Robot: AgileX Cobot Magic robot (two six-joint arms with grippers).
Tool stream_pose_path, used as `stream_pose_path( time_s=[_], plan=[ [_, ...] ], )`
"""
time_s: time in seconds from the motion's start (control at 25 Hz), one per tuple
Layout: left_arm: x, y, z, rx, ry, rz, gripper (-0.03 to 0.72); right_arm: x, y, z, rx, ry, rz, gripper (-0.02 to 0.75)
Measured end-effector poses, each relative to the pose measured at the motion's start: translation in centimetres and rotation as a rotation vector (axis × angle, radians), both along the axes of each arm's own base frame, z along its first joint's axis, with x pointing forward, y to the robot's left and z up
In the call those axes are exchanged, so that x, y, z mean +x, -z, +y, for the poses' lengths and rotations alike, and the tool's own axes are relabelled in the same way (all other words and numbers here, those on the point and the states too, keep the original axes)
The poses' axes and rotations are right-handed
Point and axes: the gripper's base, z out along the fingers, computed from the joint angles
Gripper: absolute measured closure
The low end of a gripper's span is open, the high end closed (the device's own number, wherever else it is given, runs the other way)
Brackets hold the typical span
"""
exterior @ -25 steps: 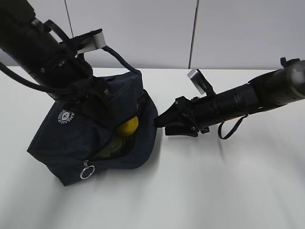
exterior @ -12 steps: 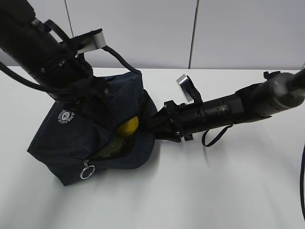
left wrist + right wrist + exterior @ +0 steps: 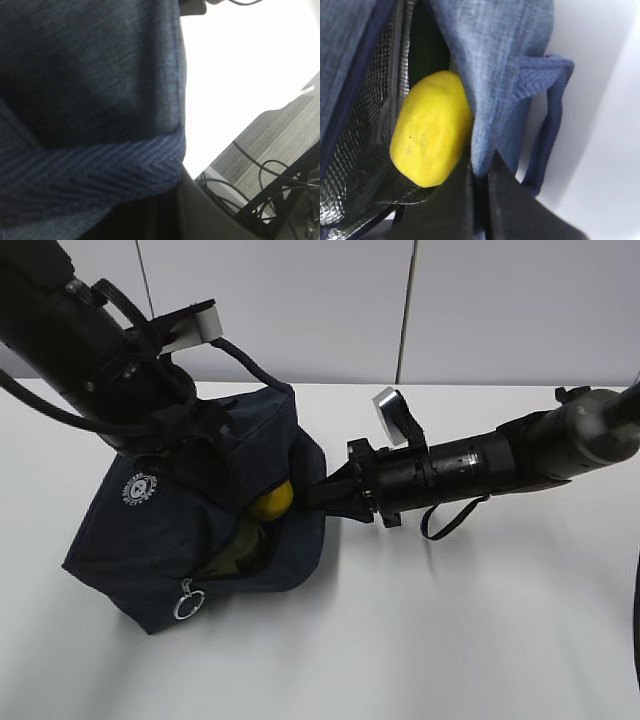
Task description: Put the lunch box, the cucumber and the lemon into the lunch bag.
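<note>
The navy lunch bag (image 3: pixel 150 530) lies tipped on the table with its opening facing right. Inside the opening sits the yellow lemon (image 3: pixel 272 500) (image 3: pixel 430 130). A dark green strip behind it looks like the cucumber (image 3: pixel 426 47). Below the lemon shows a pale green patch (image 3: pixel 238 540); I cannot tell whether it is the lunch box. My left gripper (image 3: pixel 200 452) (image 3: pixel 172 215) is shut at the bag's top by the handle strap (image 3: pixel 90 170). My right gripper (image 3: pixel 314 495) (image 3: pixel 480 195) is shut, pinching the fabric edge (image 3: pixel 485 150) of the opening beside the lemon.
The zipper's silver ring pull (image 3: pixel 186 605) hangs at the bag's near corner, and the white logo (image 3: pixel 140 488) faces front. One loop handle (image 3: pixel 545 130) hangs right of the pinched edge. White table (image 3: pixel 450 640) spreads to the right and front.
My right gripper has moved left to the bag's opening and shut on its fabric edge. The bag has shifted slightly. The left arm has stayed in place.
</note>
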Motion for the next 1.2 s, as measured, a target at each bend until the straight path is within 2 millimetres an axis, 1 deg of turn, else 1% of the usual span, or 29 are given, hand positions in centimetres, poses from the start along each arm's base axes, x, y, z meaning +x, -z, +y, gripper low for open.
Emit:
stream_pose_path(
  time_s=[0.04, 0.16, 0.24, 0.4, 0.56, 0.68, 0.8, 0.96, 1.2],
  plan=[
    [0.0, 0.0, -0.1, -0.009, -0.003, 0.004, 0.697, 0.1, -0.1, -0.3, -0.001, 0.005, 0.001, 0.734],
    [0.0, -0.2, -0.3, -0.034, -0.016, 0.012, 0.697, 0.3, -1.1, -1.2, 0.0, 0.022, -0.005, 0.734],
    [0.0, -0.3, -0.4, -0.056, -0.027, 0.018, 0.697, 0.4, -2.6, -1.7, 0.005, 0.037, -0.014, 0.734],
    [0.0, -0.6, -0.8, -0.114, -0.037, 0.03, 0.697, 0.3, -6.3, -2.4, 0.01, 0.05, -0.062, 0.734],
    [-0.1, -1.1, -1.4, -0.192, -0.044, 0.042, 0.697, -0.3, -9.7, -2.7, -0.043, 0.006, -0.118, 0.734],
    [-0.1, -1.5, -1.7, -0.25, -0.051, 0.05, 0.697, -0.4, -11.5, -2.8, -0.103, -0.038, -0.141, 0.734],
    [0.1, -1.7, -2.0, -0.288, -0.063, 0.048, 0.697, -0.4, -13.0, -2.9, -0.145, -0.062, -0.157, 0.734],
    [0.4, -1.8, -2.0, -0.297, -0.089, 0.019, 0.697, -0.2, -13.9, -3.2, -0.22, -0.087, -0.159, 0.734],
    [0.6, -1.6, -1.9, -0.283, -0.097, 0.001, 0.697, -0.6, -13.2, -3.6, -0.317, -0.132, -0.127, 0.734]
  ],
)
